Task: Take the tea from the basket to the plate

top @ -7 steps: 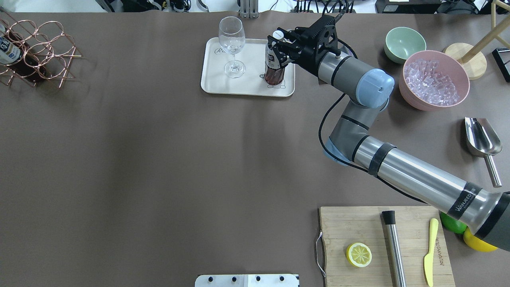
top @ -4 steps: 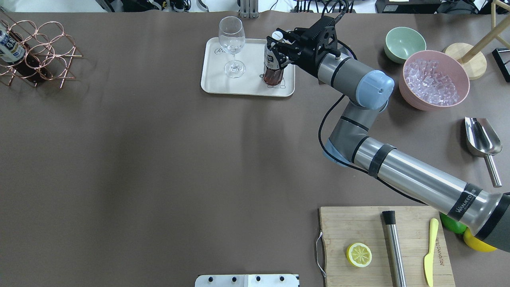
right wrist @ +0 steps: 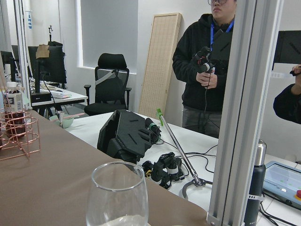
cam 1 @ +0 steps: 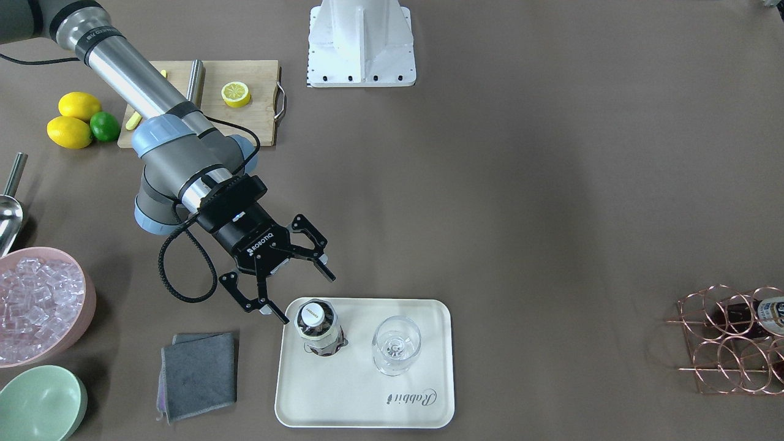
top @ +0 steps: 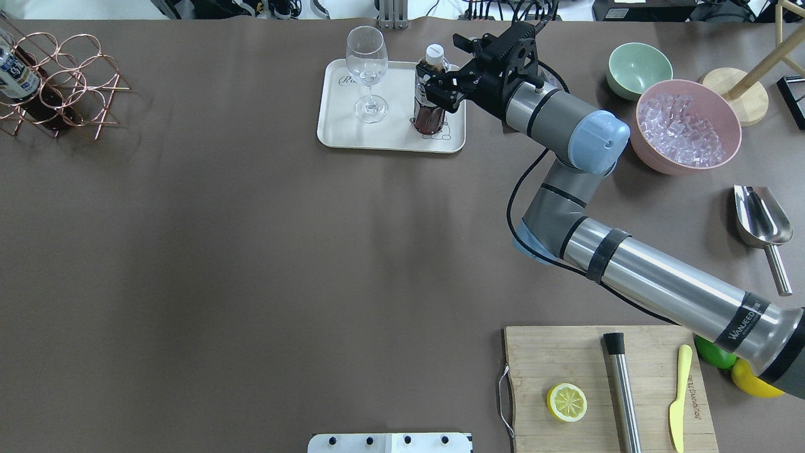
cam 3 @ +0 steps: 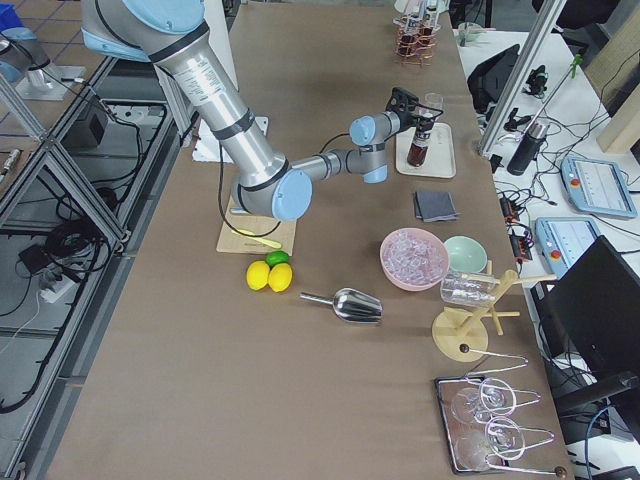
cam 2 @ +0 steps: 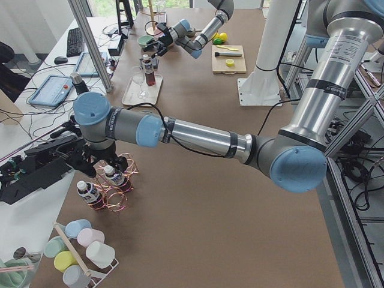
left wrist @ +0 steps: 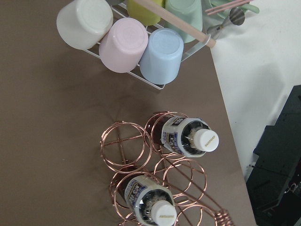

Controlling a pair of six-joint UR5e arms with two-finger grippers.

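A: Tea (cam 1: 318, 331) stands upright on the plate (cam 1: 361, 398), lower centre, next to the glass (cam 1: 396, 344)!
B: Right hand (cam 1: 306, 298) spread wide, just beside it. Left hand (cam 2: 97, 162)? Grip, wide open.

Quick headcount on the bench (cam 1: 551, 184): three tea bottles (cam 1: 318, 337), one on the only tray (cam 1: 343, 392) and two in the only copper rack (cam 1: 723, 331). One wine glass (cam 1: 396, 352) on that tray. One pink bowl (top: 651, 157), one green bowl (top: 638, 69). Two whole lemons (cam 1: 79, 105), one lime (cam 1: 105, 126), one lemon half (cam 1: 236, 93). One cutting board (cam 1: 257, 122), one metal scoop (top: 758, 217), one grey cloth (cam 1: 199, 375), one yellow knife (top: 679, 402).
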